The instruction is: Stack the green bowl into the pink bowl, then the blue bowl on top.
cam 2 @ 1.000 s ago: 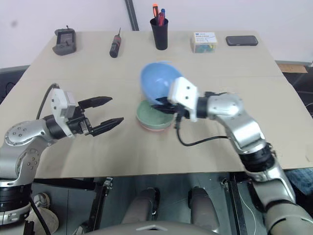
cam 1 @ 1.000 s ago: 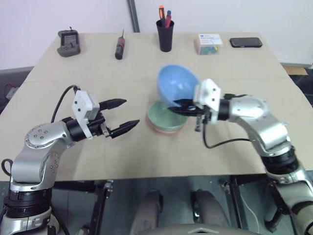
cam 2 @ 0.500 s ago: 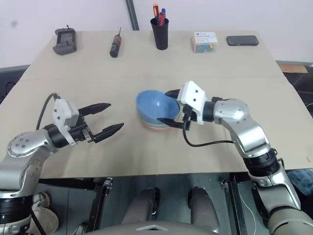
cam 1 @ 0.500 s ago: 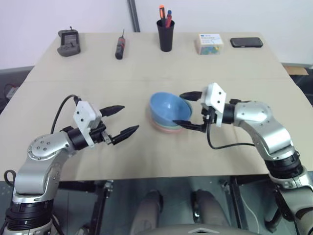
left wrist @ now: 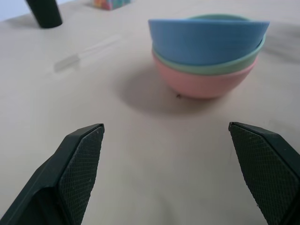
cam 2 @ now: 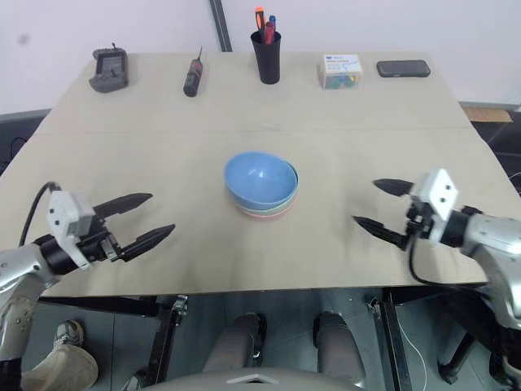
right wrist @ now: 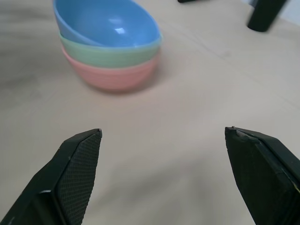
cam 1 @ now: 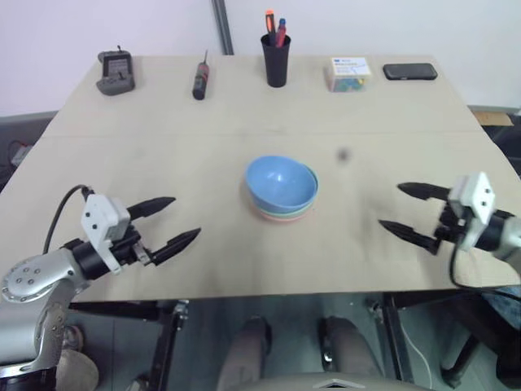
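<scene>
Three bowls stand nested at the table's middle: the blue bowl (cam 1: 282, 182) on top, slightly tilted, the green bowl (left wrist: 234, 66) under it and the pink bowl (left wrist: 201, 82) at the bottom. My left gripper (cam 1: 169, 221) hovers open near the front left edge, well apart from the stack. Out by the front right edge my right gripper (cam 1: 404, 213) is open too, nothing between its fingers, pointing toward the bowls.
Along the far edge stand a black pen cup (cam 1: 275, 57), a screwdriver (cam 1: 199, 78), a dark device (cam 1: 115, 72), a small box (cam 1: 349, 72) and a phone (cam 1: 409, 71). The table (cam 1: 163, 155) around the stack is bare wood.
The right gripper let go of the blue bowl, which settled onto the green one, and swung far right to the table's edge. The left gripper drew back to the left and toward me.
</scene>
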Robot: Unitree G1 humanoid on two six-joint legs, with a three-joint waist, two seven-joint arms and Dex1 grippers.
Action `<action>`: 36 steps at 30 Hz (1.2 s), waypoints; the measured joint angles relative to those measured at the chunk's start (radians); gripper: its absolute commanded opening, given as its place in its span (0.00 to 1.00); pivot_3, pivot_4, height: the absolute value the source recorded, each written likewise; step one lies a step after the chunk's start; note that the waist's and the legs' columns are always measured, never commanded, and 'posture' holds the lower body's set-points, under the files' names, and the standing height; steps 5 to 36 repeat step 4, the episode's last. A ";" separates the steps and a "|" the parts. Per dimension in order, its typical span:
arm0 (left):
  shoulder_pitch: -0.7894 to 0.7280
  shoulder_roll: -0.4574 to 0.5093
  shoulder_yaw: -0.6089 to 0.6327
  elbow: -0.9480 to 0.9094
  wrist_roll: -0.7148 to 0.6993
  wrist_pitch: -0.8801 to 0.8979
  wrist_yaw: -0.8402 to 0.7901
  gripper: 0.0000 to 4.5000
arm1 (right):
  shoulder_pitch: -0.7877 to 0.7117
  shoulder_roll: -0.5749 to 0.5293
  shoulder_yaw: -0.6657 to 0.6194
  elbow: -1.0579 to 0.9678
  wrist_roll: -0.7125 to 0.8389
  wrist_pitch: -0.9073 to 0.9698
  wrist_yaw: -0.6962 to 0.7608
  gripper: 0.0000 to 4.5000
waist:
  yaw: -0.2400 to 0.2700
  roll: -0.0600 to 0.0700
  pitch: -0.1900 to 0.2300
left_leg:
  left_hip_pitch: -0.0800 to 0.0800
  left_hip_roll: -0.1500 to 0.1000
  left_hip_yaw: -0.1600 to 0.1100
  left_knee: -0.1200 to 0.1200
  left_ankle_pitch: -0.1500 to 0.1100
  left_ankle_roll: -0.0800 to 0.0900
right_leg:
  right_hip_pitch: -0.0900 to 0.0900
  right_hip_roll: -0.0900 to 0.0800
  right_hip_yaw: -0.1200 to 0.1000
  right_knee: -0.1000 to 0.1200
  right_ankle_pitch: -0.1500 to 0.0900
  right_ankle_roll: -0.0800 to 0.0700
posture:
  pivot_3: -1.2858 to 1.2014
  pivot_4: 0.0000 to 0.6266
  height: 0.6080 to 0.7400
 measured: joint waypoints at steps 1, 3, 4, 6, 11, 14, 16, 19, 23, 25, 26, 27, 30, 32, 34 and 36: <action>0.000 0.000 0.000 0.002 0.000 -0.004 -0.003 1.00 | 0.013 -0.008 -0.021 0.000 0.012 -0.001 0.010 0.98 | 0.000 0.000 0.000 | 0.000 0.001 0.000 0.000 0.000 0.000 | 0.001 0.000 0.000 -0.001 -0.001 -0.002 | 0.52 0.24 1.00; 0.002 0.000 0.000 0.002 -0.001 -0.005 -0.010 1.00 | 0.026 -0.020 -0.047 -0.002 0.035 0.001 0.023 0.98 | -0.001 0.000 0.000 | 0.001 0.001 0.001 0.001 0.000 0.000 | 0.001 0.000 0.001 -0.001 -0.001 -0.003 | 0.52 0.24 1.00; 0.003 0.000 0.000 0.002 -0.004 -0.005 -0.018 1.00 | 0.029 -0.022 -0.056 -0.005 0.045 0.002 0.026 0.98 | -0.001 0.000 0.000 | 0.001 0.001 0.001 0.001 0.000 0.000 | 0.001 0.000 0.001 -0.001 -0.001 -0.003 | 0.52 0.24 1.00; 0.003 0.000 0.000 0.002 -0.004 -0.005 -0.018 1.00 | 0.029 -0.022 -0.056 -0.005 0.045 0.002 0.026 0.98 | -0.001 0.000 0.000 | 0.001 0.001 0.001 0.001 0.000 0.000 | 0.001 0.000 0.001 -0.001 -0.001 -0.003 | 0.52 0.24 1.00; 0.003 0.000 0.000 0.002 -0.004 -0.005 -0.018 1.00 | 0.029 -0.022 -0.056 -0.005 0.045 0.002 0.026 0.98 | -0.001 0.000 0.000 | 0.001 0.001 0.001 0.001 0.000 0.000 | 0.001 0.000 0.001 -0.001 -0.001 -0.003 | 0.52 0.24 1.00; 0.003 0.000 0.000 0.002 -0.004 -0.005 -0.018 1.00 | 0.029 -0.022 -0.056 -0.005 0.045 0.002 0.026 0.98 | -0.001 0.000 0.000 | 0.001 0.001 0.001 0.001 0.000 0.000 | 0.001 0.000 0.001 -0.001 -0.001 -0.003 | 0.52 0.24 1.00; 0.003 0.000 0.000 0.002 -0.004 -0.005 -0.018 1.00 | 0.029 -0.022 -0.056 -0.005 0.045 0.002 0.026 0.98 | -0.001 0.000 0.000 | 0.001 0.001 0.001 0.001 0.000 0.000 | 0.001 0.000 0.001 -0.001 -0.001 -0.003 | 0.52 0.24 1.00; 0.003 0.000 0.000 0.002 -0.004 -0.005 -0.018 1.00 | 0.029 -0.022 -0.056 -0.005 0.045 0.002 0.026 0.98 | -0.001 0.000 0.000 | 0.001 0.001 0.001 0.001 0.000 0.000 | 0.001 0.000 0.001 -0.001 -0.001 -0.003 | 0.52 0.24 1.00; 0.003 0.000 0.000 0.002 -0.004 -0.005 -0.018 1.00 | 0.029 -0.022 -0.056 -0.005 0.045 0.002 0.026 0.98 | -0.001 0.000 0.000 | 0.001 0.001 0.001 0.001 0.000 0.000 | 0.001 0.000 0.001 -0.001 -0.001 -0.003 | 0.52 0.24 1.00; 0.003 0.000 0.000 0.002 -0.004 -0.005 -0.018 1.00 | 0.029 -0.022 -0.056 -0.005 0.045 0.002 0.026 0.98 | -0.001 0.000 0.000 | 0.001 0.001 0.001 0.001 0.000 0.000 | 0.001 0.000 0.001 -0.001 -0.001 -0.003 | 0.52 0.24 1.00; 0.003 0.000 0.000 0.002 -0.004 -0.005 -0.018 1.00 | 0.029 -0.022 -0.056 -0.005 0.045 0.002 0.026 0.98 | -0.001 0.000 0.000 | 0.001 0.001 0.001 0.001 0.000 0.000 | 0.001 0.000 0.001 -0.001 -0.001 -0.003 | 0.52 0.24 1.00; 0.003 0.000 0.000 0.002 -0.004 -0.005 -0.018 1.00 | 0.029 -0.022 -0.056 -0.005 0.045 0.002 0.026 0.98 | -0.001 0.000 0.000 | 0.001 0.001 0.001 0.001 0.000 0.000 | 0.001 0.000 0.001 -0.001 -0.001 -0.003 | 0.52 0.24 1.00; 0.003 0.000 0.000 0.002 -0.004 -0.005 -0.018 1.00 | 0.029 -0.022 -0.056 -0.005 0.045 0.002 0.026 0.98 | -0.001 0.000 0.000 | 0.001 0.001 0.001 0.001 0.000 0.000 | 0.001 0.000 0.001 -0.001 -0.001 -0.003 | 0.52 0.24 1.00; 0.003 0.000 0.000 0.002 -0.004 -0.005 -0.018 1.00 | 0.029 -0.022 -0.056 -0.005 0.045 0.002 0.026 0.98 | -0.001 0.000 0.000 | 0.001 0.001 0.001 0.001 0.000 0.000 | 0.001 0.000 0.001 -0.001 -0.001 -0.003 | 0.52 0.24 1.00; 0.003 0.000 0.000 0.002 -0.004 -0.005 -0.018 1.00 | 0.029 -0.022 -0.056 -0.005 0.045 0.002 0.026 0.98 | -0.001 0.000 0.000 | 0.001 0.001 0.001 0.001 0.000 0.000 | 0.001 0.000 0.001 -0.001 -0.001 -0.003 | 0.52 0.24 1.00; 0.003 0.000 0.000 0.002 -0.004 -0.005 -0.018 1.00 | 0.029 -0.022 -0.056 -0.005 0.045 0.002 0.026 0.98 | -0.001 0.000 0.000 | 0.001 0.001 0.001 0.001 0.000 0.000 | 0.001 0.000 0.001 -0.001 -0.001 -0.003 | 0.52 0.24 1.00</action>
